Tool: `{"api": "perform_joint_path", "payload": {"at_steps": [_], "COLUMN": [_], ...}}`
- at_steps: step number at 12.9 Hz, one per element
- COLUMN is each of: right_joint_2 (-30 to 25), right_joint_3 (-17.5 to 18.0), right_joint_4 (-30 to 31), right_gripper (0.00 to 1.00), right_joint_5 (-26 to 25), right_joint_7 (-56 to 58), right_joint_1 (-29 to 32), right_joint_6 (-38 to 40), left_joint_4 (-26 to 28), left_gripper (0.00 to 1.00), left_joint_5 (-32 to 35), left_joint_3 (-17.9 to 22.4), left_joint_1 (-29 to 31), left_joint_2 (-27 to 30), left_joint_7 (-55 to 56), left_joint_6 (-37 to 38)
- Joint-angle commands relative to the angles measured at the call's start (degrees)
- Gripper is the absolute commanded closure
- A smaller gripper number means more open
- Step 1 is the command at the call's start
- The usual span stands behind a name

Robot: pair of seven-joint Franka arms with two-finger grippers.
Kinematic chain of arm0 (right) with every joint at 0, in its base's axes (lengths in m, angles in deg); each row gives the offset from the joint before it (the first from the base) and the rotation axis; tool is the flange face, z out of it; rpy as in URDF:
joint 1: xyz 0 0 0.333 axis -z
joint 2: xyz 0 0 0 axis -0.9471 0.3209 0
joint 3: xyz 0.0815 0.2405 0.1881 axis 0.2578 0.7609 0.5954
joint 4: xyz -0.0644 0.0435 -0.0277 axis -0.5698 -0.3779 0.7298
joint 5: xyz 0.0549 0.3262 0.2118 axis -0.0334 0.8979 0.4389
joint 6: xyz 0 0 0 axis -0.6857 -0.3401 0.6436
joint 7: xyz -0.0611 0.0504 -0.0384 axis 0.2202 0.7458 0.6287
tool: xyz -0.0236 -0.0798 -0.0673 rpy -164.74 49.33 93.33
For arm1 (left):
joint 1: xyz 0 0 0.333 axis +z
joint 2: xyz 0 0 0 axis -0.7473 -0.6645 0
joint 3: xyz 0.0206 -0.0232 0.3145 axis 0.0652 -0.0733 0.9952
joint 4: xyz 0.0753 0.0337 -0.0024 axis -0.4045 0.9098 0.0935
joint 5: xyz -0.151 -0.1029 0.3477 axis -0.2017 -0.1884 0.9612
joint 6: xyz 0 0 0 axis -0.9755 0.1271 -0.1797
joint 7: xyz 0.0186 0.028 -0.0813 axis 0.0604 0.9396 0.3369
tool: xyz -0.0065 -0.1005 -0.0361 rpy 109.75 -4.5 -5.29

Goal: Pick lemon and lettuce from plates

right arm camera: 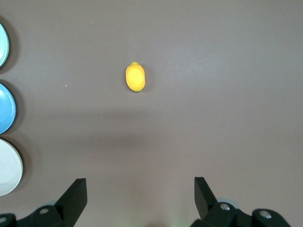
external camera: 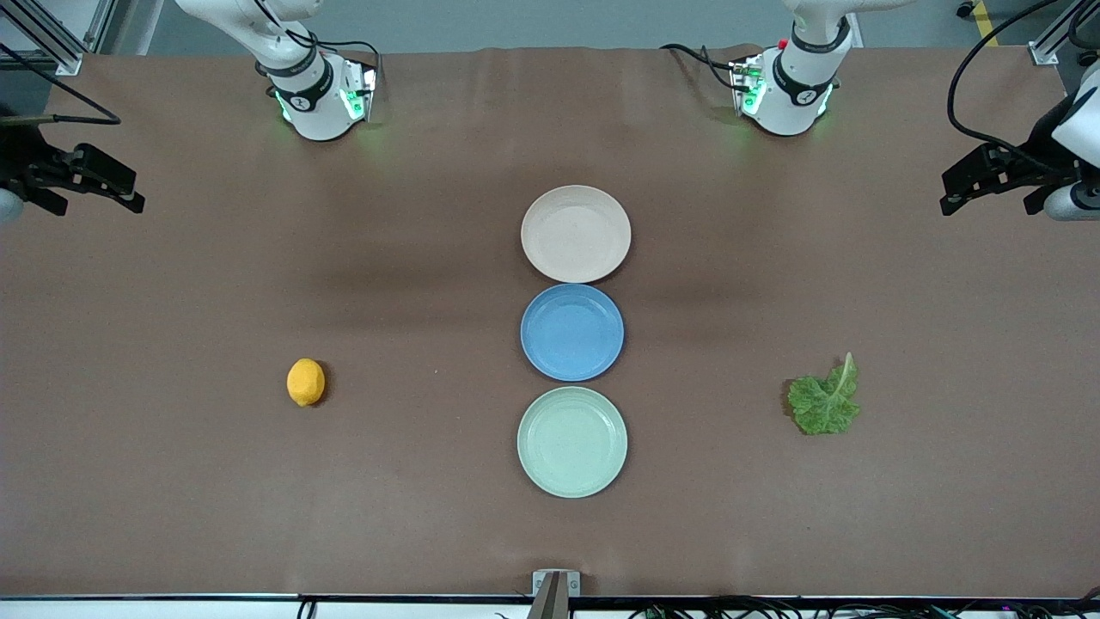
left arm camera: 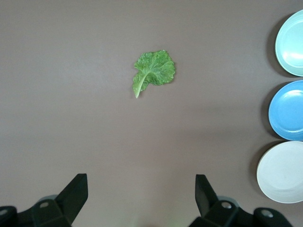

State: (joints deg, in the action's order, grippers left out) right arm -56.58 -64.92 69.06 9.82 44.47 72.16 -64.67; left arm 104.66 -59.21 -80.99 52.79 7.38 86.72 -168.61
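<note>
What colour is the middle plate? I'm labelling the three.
Blue; the middle plate shows best in the front view, between the beige-pink and mint-green ones.

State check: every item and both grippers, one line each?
lemon: on the bare table, toward the right arm's end, on no plate
lettuce: flat on the table, toward the left arm's end, on no plate
beige-pink plate: empty
blue plate: empty
mint green plate: empty
left gripper: open, holds nothing
right gripper: open, holds nothing

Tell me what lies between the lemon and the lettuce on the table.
In the front view, the blue plate and the mint green plate sit roughly between the lemon and the lettuce; the rest is bare tabletop.
</note>
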Motion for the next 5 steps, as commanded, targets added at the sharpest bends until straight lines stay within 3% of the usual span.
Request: {"api": "perform_joint_path", "payload": {"at_steps": [1, 5], "right_joint_2": [-0.2, -0.4], "right_joint_3": [0.2, 0.2], "right_joint_4": [0.0, 0.3], "right_gripper": [0.00, 0.00], "right_joint_5": [0.1, 0.1], "right_joint_7": [1.2, 1.1], "right_joint_1": [0.6, 0.6], "right_joint_6": [0.6, 1.1], "left_joint_4": [-1.6, -1.6], "left_gripper": [0.00, 0.00], "left_joint_5": [0.1, -0.2], "left_joint_3": [0.0, -0.2], "left_joint_1": [-0.4, -0.5], "left_joint_2": [-0.6, -0.6], "left_joint_7": [0.8, 0.7], "left_joint_6": [1.3, 1.3]}}
